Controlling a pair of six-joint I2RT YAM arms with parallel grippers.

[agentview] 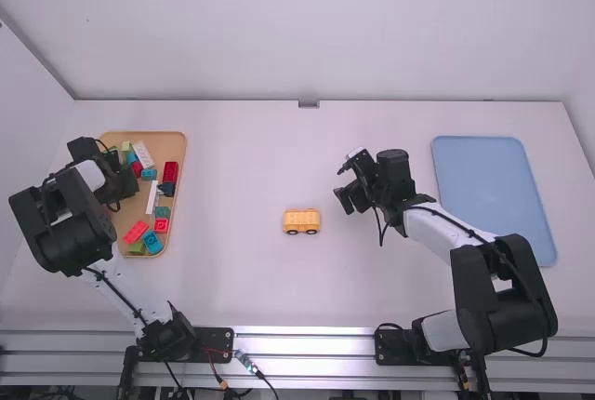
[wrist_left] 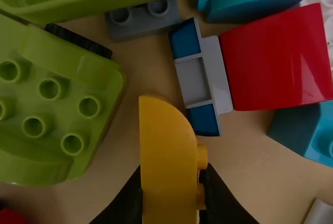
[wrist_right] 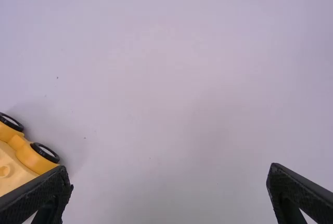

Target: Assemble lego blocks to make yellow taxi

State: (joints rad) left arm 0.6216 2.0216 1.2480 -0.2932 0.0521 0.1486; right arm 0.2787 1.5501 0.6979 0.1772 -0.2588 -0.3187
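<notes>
The left jaws grasp the curved yellow block (wrist_left: pixel 167 156) at the tray (agentview: pixel 170 146), frame left; lift it straight clear of the green block (wrist_left: pixel 62 112), then press it squarely onto the wheeled yellow base (agentview: pixel 301 218), mid-frame; the right jaws, spread apart, could steady that base.

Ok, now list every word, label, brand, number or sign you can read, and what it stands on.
None can be read: not on the yellow toy car with black wheels, the yellow curved plastic block, the tan rectangular tray, the light blue rectangular tray or the white table.
</notes>
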